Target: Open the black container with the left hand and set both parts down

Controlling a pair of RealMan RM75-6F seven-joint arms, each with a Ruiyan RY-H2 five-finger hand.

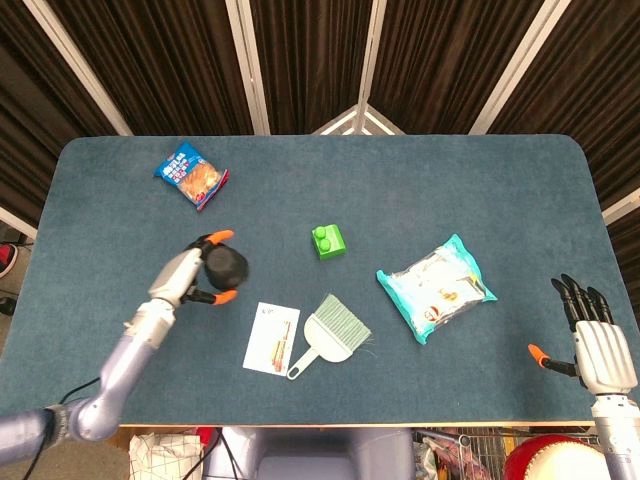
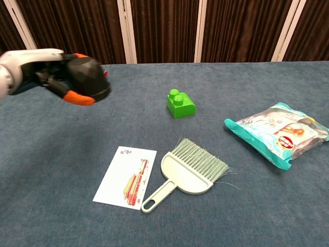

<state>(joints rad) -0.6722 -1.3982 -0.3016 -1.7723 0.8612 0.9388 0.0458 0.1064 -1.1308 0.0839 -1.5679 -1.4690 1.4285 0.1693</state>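
My left hand [image 1: 192,276] [image 2: 54,77] grips the black container [image 1: 227,267] [image 2: 88,82] between orange fingertips, above the table's left half. In the chest view the container hangs in the air at the upper left, with no gap showing between its parts. My right hand [image 1: 592,337] rests at the table's front right corner with its fingers spread and nothing in it; the chest view does not show it.
A card [image 1: 272,338] and a small brush lie just right of and below the left hand. A green block [image 1: 328,241] sits mid-table, a snack bag [image 1: 192,174] at the back left, a teal packet [image 1: 437,286] to the right.
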